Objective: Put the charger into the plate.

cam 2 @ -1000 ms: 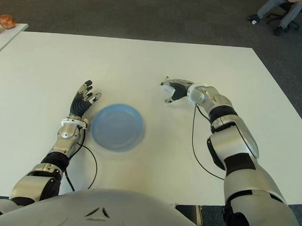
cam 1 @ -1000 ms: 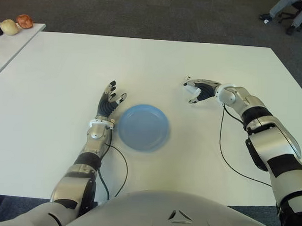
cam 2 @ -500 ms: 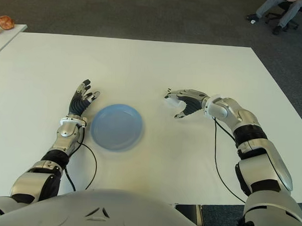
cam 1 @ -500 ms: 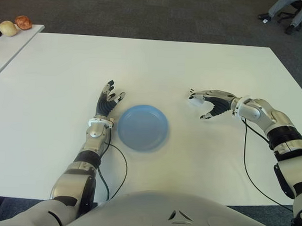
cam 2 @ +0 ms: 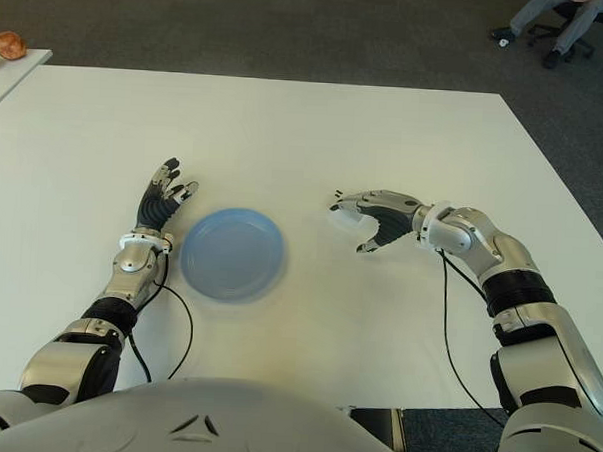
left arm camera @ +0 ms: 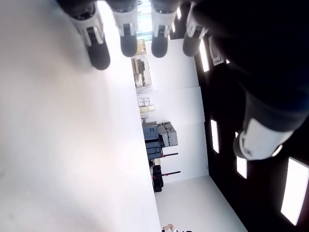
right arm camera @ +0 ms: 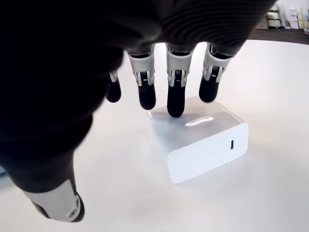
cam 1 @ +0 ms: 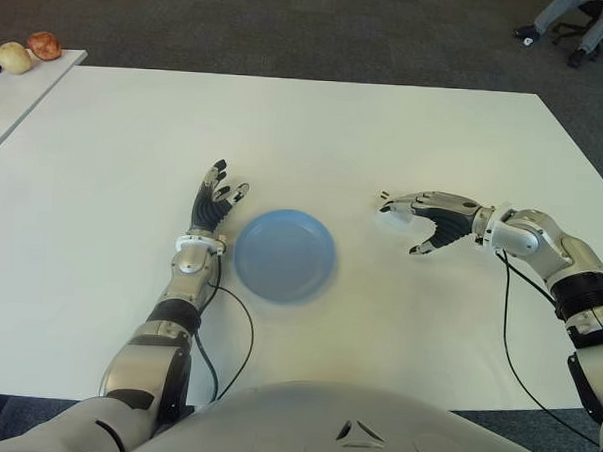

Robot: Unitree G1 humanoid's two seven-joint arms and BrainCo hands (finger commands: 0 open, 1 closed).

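Observation:
The white block-shaped charger [right arm camera: 203, 140] lies flat on the white table [cam 1: 315, 137], right of the round blue plate [cam 1: 283, 254] and about a hand's width from it. My right hand [cam 1: 410, 227] hovers over the charger with its fingers [right arm camera: 175, 92] stretched across the top and the thumb held away to the side. The hand is open and does not grip the block; whether the middle fingertip touches its top I cannot tell. My left hand [cam 1: 217, 196] shows just left of the plate, fingers straight and spread, holding nothing.
Black cables [cam 1: 511, 360] trail from both wrists across the table's front. A small side table [cam 1: 17, 83] at the far left carries a few round items. A person's legs and an office chair [cam 1: 581, 23] show on the carpet at the far right.
My right arm has swung outward and nearer to my body, and the charger has come with the hand. The fingers are spread as before. Left hand and plate have not moved.

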